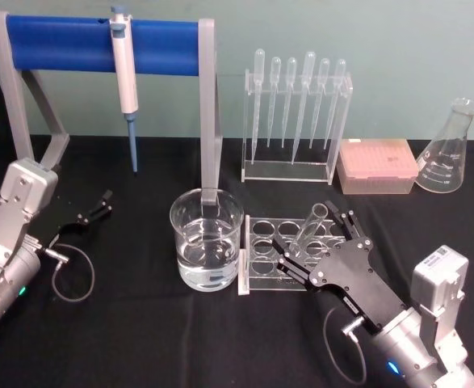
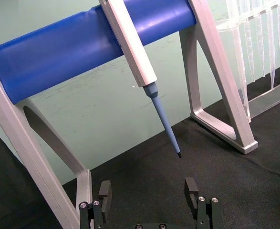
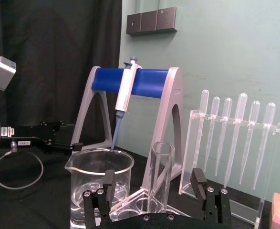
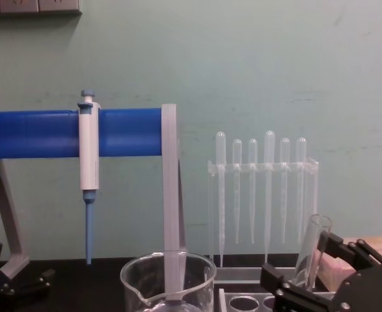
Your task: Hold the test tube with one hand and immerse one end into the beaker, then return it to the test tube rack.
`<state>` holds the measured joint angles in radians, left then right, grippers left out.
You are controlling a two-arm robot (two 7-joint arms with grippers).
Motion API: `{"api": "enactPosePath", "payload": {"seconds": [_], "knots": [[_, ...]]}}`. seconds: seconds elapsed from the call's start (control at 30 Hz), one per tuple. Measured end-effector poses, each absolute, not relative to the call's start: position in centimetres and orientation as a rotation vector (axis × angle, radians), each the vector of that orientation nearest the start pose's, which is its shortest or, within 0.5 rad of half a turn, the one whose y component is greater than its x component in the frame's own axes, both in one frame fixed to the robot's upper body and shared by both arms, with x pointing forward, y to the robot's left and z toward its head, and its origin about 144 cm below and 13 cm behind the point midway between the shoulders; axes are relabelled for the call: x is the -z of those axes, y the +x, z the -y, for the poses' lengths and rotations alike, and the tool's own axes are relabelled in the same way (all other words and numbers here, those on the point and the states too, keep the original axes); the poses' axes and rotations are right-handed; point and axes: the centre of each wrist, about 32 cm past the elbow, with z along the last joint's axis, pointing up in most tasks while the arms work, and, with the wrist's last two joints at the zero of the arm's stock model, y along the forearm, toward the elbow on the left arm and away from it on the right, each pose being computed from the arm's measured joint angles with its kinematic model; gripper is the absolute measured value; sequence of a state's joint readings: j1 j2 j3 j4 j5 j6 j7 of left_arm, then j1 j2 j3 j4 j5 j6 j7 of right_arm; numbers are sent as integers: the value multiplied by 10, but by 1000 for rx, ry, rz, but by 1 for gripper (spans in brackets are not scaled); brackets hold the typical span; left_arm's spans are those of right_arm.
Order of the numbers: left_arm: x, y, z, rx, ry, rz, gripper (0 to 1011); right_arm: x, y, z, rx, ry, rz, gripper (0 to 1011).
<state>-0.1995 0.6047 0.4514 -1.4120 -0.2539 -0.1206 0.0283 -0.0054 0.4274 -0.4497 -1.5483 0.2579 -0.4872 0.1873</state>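
The test tube [image 1: 311, 226] stands tilted in a hole of the clear rack [image 1: 262, 245], open top up. My right gripper [image 1: 321, 244] is open around it, one finger on each side, with a gap to the glass. In the right wrist view the test tube [image 3: 160, 176] rises between the fingers [image 3: 197, 182] of the right gripper [image 3: 153, 188]. The chest view has the tube [image 4: 311, 250] and right gripper [image 4: 311, 268] low at the right. The beaker [image 1: 207, 239], partly filled with clear liquid, stands just left of the rack. My left gripper [image 1: 96, 208] is parked open at the far left.
A grey-and-blue stand [image 1: 99, 44] holds a white-and-blue pipettor [image 1: 126, 77] behind the beaker. A clear rack of several plastic pipettes [image 1: 297, 121], a pink box [image 1: 377, 165] and a conical flask [image 1: 449, 149] line the back. A cable loop [image 1: 73, 273] lies near the left arm.
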Motion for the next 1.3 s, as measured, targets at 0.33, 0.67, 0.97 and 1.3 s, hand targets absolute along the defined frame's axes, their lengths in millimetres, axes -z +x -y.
{"api": "enactPosePath", "payload": {"seconds": [0.33, 0.67, 0.97, 1.3], "knots": [[-1140, 489, -310, -1248, 304, 285, 1000, -1106, 432, 220, 930, 160, 258, 900], [-1140, 489, -310, -1248, 304, 285, 1000, -1106, 435, 219, 939, 164, 242, 583], [-1140, 489, -310, -1248, 304, 285, 1000, -1105, 434, 219, 938, 165, 235, 299], [-1140, 489, -310, -1248, 304, 285, 1000, -1116, 432, 219, 941, 171, 250, 225]]}}
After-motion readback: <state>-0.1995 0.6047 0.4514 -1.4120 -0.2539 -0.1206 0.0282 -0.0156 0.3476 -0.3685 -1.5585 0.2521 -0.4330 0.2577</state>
